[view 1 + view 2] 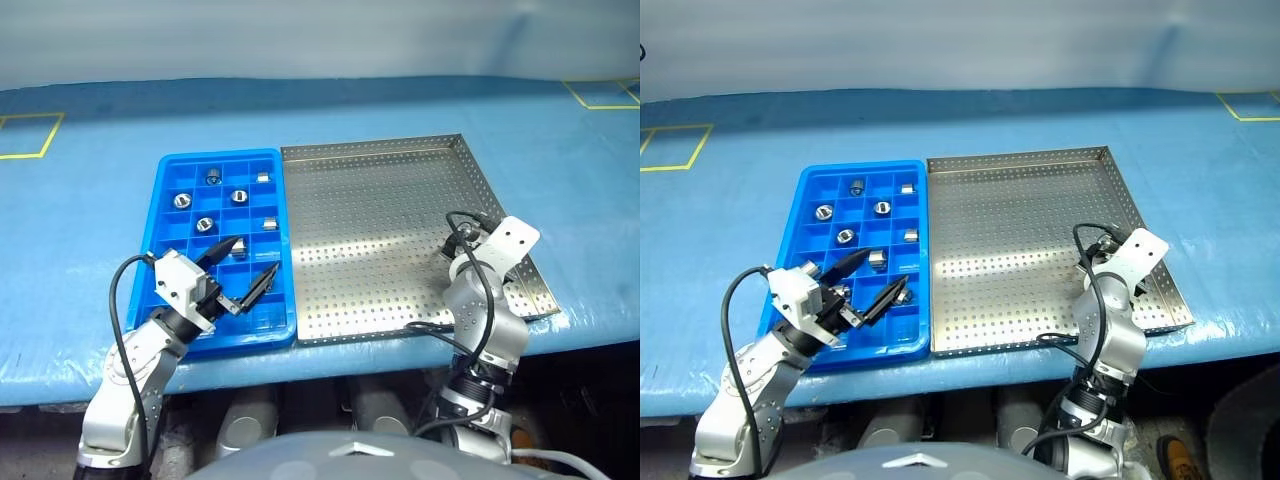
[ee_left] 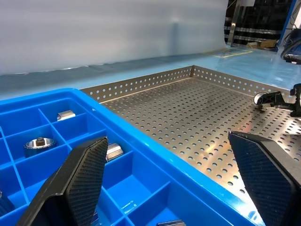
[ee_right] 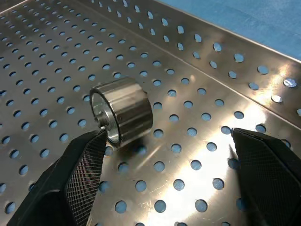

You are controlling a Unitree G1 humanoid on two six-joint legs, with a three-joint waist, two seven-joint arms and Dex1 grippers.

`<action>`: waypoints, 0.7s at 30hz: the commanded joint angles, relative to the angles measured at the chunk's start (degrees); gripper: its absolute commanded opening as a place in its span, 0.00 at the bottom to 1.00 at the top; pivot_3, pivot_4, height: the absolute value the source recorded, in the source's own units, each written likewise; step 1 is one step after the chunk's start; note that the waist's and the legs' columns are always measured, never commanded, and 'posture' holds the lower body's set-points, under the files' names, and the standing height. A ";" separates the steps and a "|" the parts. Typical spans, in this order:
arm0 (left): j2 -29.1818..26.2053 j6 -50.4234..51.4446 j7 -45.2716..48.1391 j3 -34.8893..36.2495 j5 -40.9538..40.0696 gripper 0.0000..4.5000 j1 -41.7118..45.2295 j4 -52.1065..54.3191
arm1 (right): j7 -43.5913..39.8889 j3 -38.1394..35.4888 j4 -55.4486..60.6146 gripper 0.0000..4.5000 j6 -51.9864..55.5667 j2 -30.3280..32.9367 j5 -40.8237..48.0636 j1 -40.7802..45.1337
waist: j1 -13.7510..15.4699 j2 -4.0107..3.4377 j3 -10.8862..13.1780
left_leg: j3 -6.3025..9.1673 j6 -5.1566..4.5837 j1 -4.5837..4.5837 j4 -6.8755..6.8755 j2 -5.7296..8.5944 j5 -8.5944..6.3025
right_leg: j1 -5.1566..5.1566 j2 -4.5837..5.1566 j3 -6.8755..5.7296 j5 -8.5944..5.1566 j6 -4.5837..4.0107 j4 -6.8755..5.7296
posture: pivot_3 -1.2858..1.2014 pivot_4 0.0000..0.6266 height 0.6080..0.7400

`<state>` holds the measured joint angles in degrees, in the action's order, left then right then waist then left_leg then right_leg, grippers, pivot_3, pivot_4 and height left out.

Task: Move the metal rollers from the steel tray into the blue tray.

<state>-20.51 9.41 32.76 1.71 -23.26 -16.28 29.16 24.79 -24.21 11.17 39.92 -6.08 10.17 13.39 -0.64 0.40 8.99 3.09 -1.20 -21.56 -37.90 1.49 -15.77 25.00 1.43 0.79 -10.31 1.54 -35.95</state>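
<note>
Blue sheeting covered the table [image 1: 90,200] where one of the metal rollers [image 3: 121,114] lay on its side in the steel tray [image 1: 370,150] between the spread fingers of the right tool [image 3: 164,179], the blue tray [image 1: 170,170] with more rollers at nine o'clock beneath the open left tool [image 1: 245,265].

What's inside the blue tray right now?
The blue tray holds several metal rollers, each in its own compartment, spread over its far and middle rows. The open left tool hangs over the near rows, covering some compartments there.
</note>
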 commanded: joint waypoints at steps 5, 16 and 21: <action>-0.12 -0.94 0.44 0.61 -0.77 1.00 0.14 0.67 | 0.33 3.39 -1.45 0.90 -4.44 -1.25 -1.46 -0.31 | -0.06 -0.01 0.00 | -0.03 0.00 0.00 0.02 -0.01 0.00 | 0.03 -0.01 0.02 0.00 0.00 0.00 | 0.55 0.24 1.00; 0.04 -0.86 0.29 0.34 -0.65 1.00 0.43 0.59 | -2.45 11.66 -0.69 0.79 -7.52 -0.14 -4.45 0.89 | 0.06 -0.01 0.01 | -0.02 0.00 0.01 0.00 -0.01 0.00 | 0.02 -0.01 0.02 0.00 0.00 -0.02 | 0.55 0.24 1.00; 0.23 -0.77 0.22 0.07 -0.66 1.00 0.25 0.62 | -3.51 13.23 -4.76 0.99 -8.73 0.30 -5.03 4.35 | -0.09 -0.01 0.00 | -0.03 0.00 0.01 0.00 -0.01 0.00 | 0.02 -0.01 0.03 0.00 0.00 -0.01 | 0.55 0.24 1.00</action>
<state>-20.40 9.40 32.72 1.65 -23.26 -16.21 29.15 21.58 -12.06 6.97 32.68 -5.44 5.54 16.07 -0.73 0.39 8.99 3.07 -1.20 -21.53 -37.90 1.46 -15.77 25.02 1.41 0.82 -10.30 1.55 -35.97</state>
